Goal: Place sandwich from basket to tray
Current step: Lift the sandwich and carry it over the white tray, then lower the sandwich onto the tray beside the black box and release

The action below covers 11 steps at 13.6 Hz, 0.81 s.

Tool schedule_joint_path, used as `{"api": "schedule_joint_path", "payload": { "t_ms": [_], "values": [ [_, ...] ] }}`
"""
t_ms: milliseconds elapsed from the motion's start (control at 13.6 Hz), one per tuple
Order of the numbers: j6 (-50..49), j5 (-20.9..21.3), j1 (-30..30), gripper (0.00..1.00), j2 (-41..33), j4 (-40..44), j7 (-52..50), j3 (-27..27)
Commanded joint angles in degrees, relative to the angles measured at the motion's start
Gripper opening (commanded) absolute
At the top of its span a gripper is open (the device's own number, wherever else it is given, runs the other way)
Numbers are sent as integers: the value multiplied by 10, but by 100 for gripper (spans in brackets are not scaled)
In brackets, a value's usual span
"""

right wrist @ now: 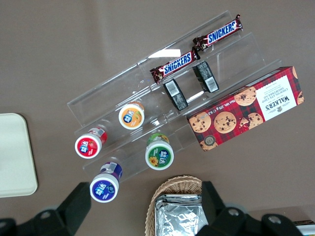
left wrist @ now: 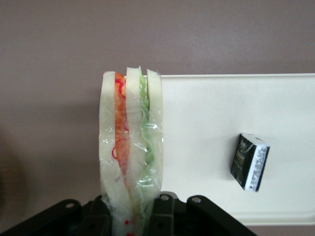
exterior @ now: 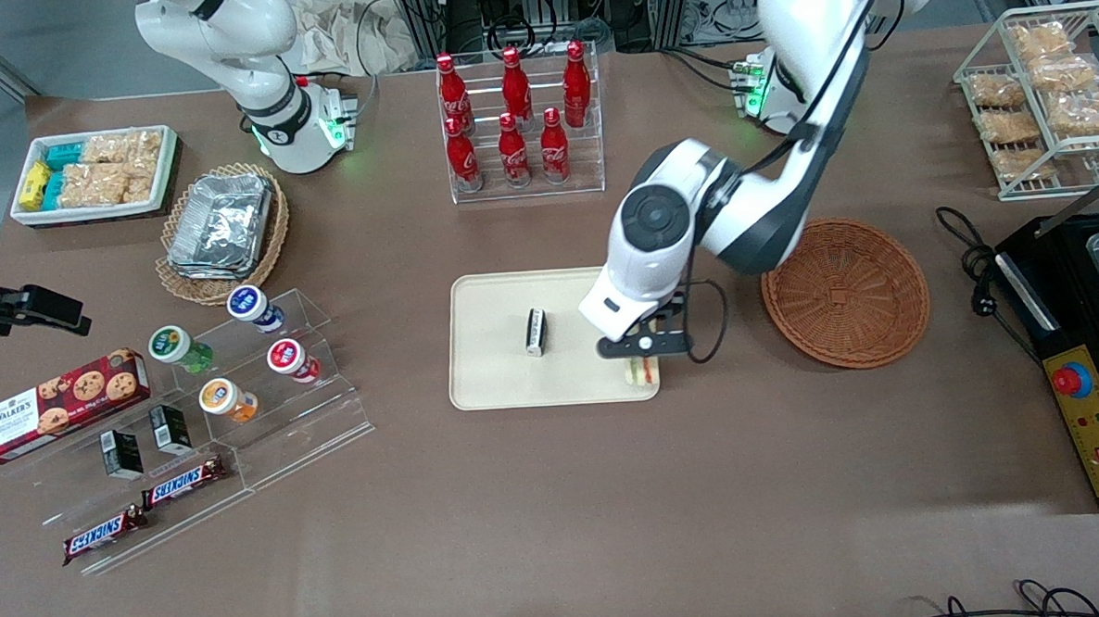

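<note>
Now we see the gripper [exterior: 643,358] closed on the sandwich [exterior: 640,371], holding it above the tray [exterior: 493,385] at the corner nearest the camera on the basket's [exterior: 846,292] side. Before release, we should carry it inward, since part of the wedge [left wrist: 130,142] overhangs the rim. A small black packet [exterior: 536,331] lies mid-tray, well apart; we must not crowd it. The basket, beside the tray, now holds nothing.

Even, bright overhead light fills all 3 views, casting only soft shadows. The gripper [exterior: 642,353] hangs over the tray's [exterior: 496,366] edge. The sandwich's [left wrist: 130,142] wrap glints; nearest the lens it looks slightly soft.
</note>
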Motion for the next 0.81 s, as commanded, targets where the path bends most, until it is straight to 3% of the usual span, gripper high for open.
{"api": "schedule_joint_path", "payload": {
  "t_ms": [0, 221, 295, 442, 589, 737],
  "values": [
    [30, 16, -13, 0, 38, 13, -27, 7],
    [60, 36, -17, 2, 44, -15, -29, 7],
    [74, 36, -17, 10, 45, -23, -30, 7],
    [80, 36, -18, 45, 49, -29, -36, 7],
    [80, 37, -19, 58, 54, -30, -42, 7],
    [80, 37, -25, 87, 56, -37, -42, 7]
  ]
}}
